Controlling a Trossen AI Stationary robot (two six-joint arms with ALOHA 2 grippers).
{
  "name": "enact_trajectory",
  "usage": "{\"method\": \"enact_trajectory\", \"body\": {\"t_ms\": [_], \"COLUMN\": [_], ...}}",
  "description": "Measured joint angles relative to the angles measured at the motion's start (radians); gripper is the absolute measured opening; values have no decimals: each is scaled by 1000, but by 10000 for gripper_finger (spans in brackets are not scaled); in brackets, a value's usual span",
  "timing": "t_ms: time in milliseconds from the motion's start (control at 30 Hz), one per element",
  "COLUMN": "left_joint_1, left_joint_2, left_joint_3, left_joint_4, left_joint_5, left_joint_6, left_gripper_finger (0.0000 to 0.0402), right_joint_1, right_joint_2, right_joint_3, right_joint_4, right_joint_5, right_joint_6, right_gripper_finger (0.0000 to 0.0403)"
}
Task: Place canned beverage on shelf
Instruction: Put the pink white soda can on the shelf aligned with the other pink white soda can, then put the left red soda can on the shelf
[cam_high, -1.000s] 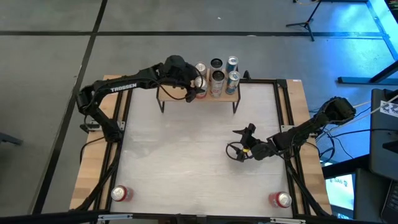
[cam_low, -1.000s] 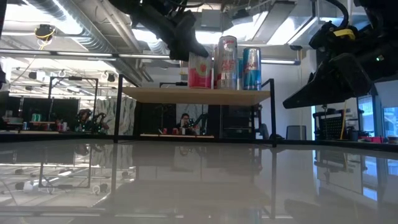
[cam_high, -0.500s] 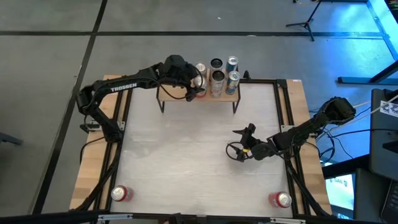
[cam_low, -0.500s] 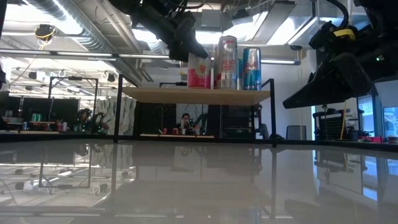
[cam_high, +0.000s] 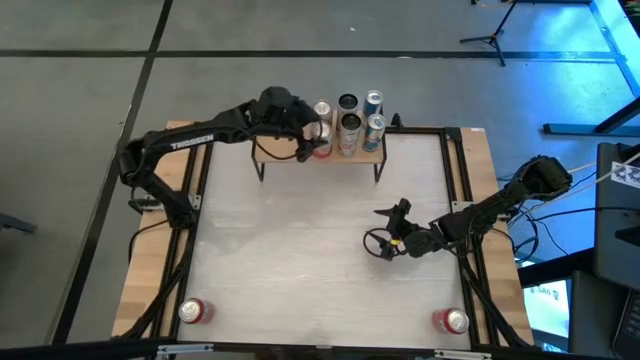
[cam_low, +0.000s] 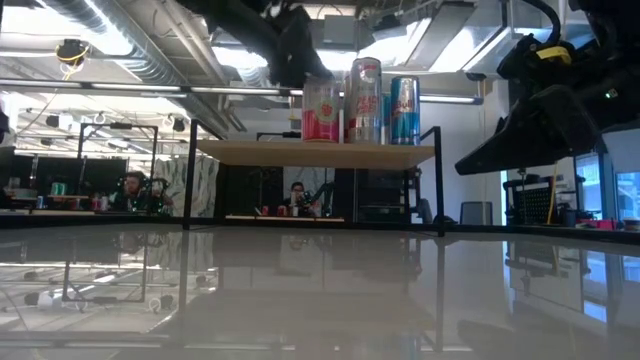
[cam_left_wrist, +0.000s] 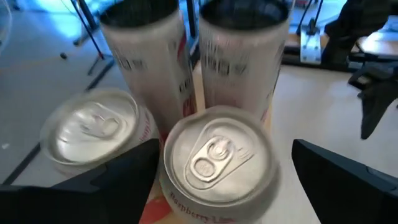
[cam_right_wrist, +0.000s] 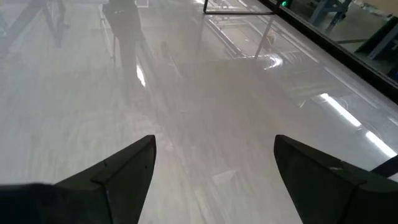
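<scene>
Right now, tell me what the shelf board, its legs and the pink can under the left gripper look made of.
Shelf board: pale wood, matte, going by its tan edge. Legs: thin black rods, probably painted metal. Pink can: likely aluminium, with a shiny silver pull-tab lid and printed pink wall. The left gripper straddles it, fingers apart.

A white tabletop (cam_high: 300, 250) is filling the middle of the high view, with the shelf (cam_high: 320, 153) standing on black legs at its upper edge. Six cans are crowding the right part of the shelf board: a pink raspberry can (cam_high: 321, 147), a can (cam_high: 323, 110) above it, two tall silver ones (cam_high: 348, 125) and two blue ones (cam_high: 374, 130). Two red cans are standing on the tabletop, one (cam_high: 192, 311) at lower left, one (cam_high: 453, 320) at lower right.
</scene>
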Motion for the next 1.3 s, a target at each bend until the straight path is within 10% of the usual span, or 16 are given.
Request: {"method": "enact_trajectory", "body": {"t_ms": [433,667,833,1300], "left_joint_1": [-146,-457,-660,-1137], "left_joint_2": [-242,-239,-239,-210], "left_joint_3": [0,-1,-1,-1], "left_joint_4": [-149,-385,-518,-887], "left_joint_5": [-29,-400,-537,-483], "left_joint_6": [-11,-147,-413,-1441], "left_gripper_finger": [353,353,353,353], "right_joint_1": [0,1,13,152], "right_joint_2": [0,0,0,0], "right_joint_3": [0,-1,-1,52], "right_joint_4": [5,34,118,301], "right_joint_5": [-10,-103,-179,-227], "right_joint_6": [20,29,-25,-150], "right_gripper_finger": [321,321,321,321]}}
